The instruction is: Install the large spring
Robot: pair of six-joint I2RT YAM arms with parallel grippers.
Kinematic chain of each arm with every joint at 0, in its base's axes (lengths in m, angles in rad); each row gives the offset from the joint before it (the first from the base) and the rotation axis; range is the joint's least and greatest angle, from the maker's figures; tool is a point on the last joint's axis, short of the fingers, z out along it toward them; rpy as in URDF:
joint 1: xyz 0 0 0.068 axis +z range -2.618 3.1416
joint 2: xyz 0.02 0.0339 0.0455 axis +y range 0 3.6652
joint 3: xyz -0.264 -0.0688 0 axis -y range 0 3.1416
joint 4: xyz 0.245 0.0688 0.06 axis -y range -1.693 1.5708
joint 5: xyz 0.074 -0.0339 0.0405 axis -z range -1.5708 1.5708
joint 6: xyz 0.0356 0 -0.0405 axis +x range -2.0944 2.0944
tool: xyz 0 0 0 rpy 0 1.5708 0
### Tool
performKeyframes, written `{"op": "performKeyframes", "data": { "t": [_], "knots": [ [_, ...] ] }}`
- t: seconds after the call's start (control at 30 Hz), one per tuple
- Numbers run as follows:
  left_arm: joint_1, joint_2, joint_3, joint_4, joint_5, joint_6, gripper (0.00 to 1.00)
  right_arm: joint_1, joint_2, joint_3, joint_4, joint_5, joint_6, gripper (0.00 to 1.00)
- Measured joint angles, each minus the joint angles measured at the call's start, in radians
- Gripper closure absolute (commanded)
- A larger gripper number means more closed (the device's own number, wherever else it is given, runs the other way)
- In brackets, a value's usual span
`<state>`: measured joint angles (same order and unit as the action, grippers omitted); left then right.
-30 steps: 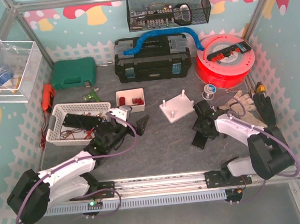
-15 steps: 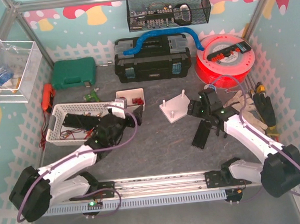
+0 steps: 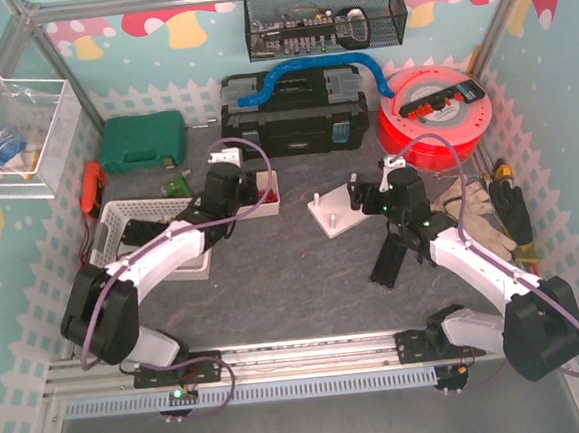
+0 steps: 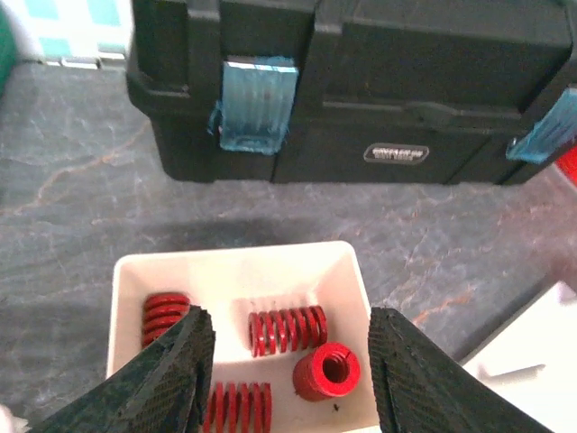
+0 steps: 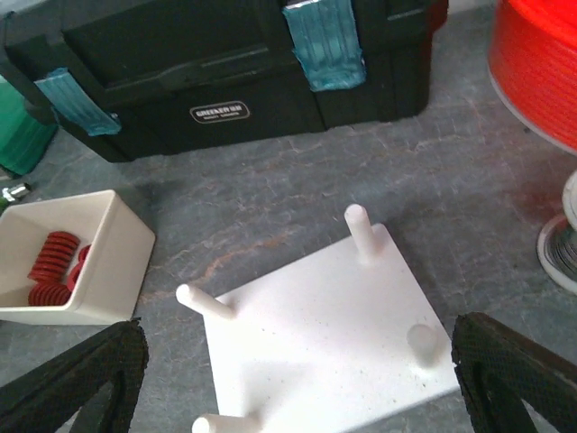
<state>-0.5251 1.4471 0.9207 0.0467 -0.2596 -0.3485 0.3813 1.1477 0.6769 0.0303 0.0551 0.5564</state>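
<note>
Left fingers (image 4: 167, 379) spread over spring tray (image 4: 236, 259); right fingers (image 5: 77, 379) spread above peg plate (image 5: 315, 334). Risk: crowded springs (image 4: 287, 330), may pinch wrong size.

White arms (image 3: 167, 254), black joints (image 3: 102, 314), purple cables (image 3: 265, 173)

the left arm (image 3: 162, 252) reaches forward and to the right from its base, and the left gripper (image 4: 290, 320) tilts downward with its jaws about half open. the right arm (image 3: 474, 262) reaches forward and to the left, and the right gripper (image 5: 297, 329) also tilts downward, its jaws wide apart.
</note>
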Motion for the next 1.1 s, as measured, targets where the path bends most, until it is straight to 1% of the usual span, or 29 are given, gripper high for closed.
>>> {"op": "performKeyframes", "data": {
  "t": [0.13, 0.33, 0.57, 0.7, 0.93, 1.1],
  "knots": [
    [0.004, 0.056, 0.055, -0.059, 0.053, 0.016, 0.55, 0.000, -0.025, -0.038, 0.062, -0.027, -0.010, 0.08],
    [0.013, 0.146, 0.119, -0.119, 0.169, 0.023, 0.56, 0.000, -0.090, -0.091, 0.093, -0.042, -0.016, 0.08],
    [0.027, 0.303, 0.264, -0.246, 0.254, 0.039, 0.58, 0.000, -0.146, -0.133, 0.137, -0.046, -0.018, 0.08],
    [0.034, 0.325, 0.301, -0.315, 0.254, 0.040, 0.60, 0.000, -0.146, -0.137, 0.143, -0.048, -0.018, 0.08],
    [0.080, 0.327, 0.316, -0.405, 0.221, 0.027, 0.61, 0.000, -0.147, -0.148, 0.157, -0.053, -0.018, 0.08],
    [0.083, 0.377, 0.393, -0.475, 0.167, 0.019, 0.61, 0.000, -0.147, -0.151, 0.158, -0.060, -0.018, 0.07]
  ]
}}
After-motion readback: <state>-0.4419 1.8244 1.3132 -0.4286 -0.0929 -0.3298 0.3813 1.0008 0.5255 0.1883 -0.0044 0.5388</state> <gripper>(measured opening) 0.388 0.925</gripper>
